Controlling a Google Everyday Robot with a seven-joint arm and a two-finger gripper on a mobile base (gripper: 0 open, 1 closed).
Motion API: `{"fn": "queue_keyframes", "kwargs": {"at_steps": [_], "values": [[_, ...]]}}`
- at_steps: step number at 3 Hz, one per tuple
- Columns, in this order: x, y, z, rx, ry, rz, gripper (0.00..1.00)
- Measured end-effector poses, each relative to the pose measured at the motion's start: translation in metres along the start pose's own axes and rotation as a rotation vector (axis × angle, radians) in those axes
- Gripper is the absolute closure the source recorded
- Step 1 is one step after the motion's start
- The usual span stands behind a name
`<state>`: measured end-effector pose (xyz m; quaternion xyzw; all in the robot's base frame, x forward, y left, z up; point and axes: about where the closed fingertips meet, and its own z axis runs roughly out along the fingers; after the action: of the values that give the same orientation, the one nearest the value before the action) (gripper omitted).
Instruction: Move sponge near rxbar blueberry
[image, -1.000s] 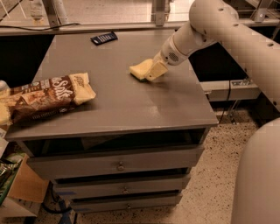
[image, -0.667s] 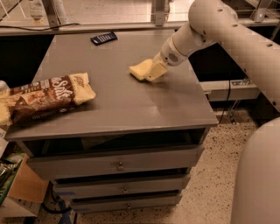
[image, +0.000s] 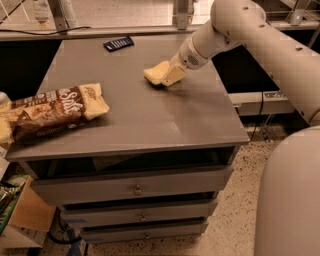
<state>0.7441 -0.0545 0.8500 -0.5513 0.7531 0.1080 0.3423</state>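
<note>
The pale yellow sponge (image: 153, 73) is at the back middle of the grey table (image: 150, 125), held just above the tabletop with a dark shadow under it. My gripper (image: 166, 75) comes in from the right on the cream arm and is shut on the sponge's right end. The rxbar blueberry (image: 119, 43), a flat dark navy wrapper, lies at the table's far edge, up and to the left of the sponge and apart from it.
A big brown-and-cream snack bag (image: 55, 111) lies on the table's left edge. Drawers (image: 135, 189) sit under the tabletop. A cardboard box (image: 27, 215) stands on the floor at the left. My arm (image: 250, 30) spans the right side.
My gripper and the sponge have shifted slightly left and toward the table's far edge, closer to the rxbar blueberry. The bar and the snack bag have not moved.
</note>
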Motion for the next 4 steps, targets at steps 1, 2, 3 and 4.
{"fn": "queue_keyframes", "kwargs": {"at_steps": [1,2,3,4], "values": [[-0.033,-0.044,-0.004,0.097,-0.069,-0.043,1.00],[-0.033,-0.044,-0.004,0.096,-0.069,-0.043,1.00],[-0.036,-0.046,0.006,0.112,-0.084,-0.035,1.00],[-0.049,-0.066,0.030,0.177,-0.121,-0.011,1.00]]}}
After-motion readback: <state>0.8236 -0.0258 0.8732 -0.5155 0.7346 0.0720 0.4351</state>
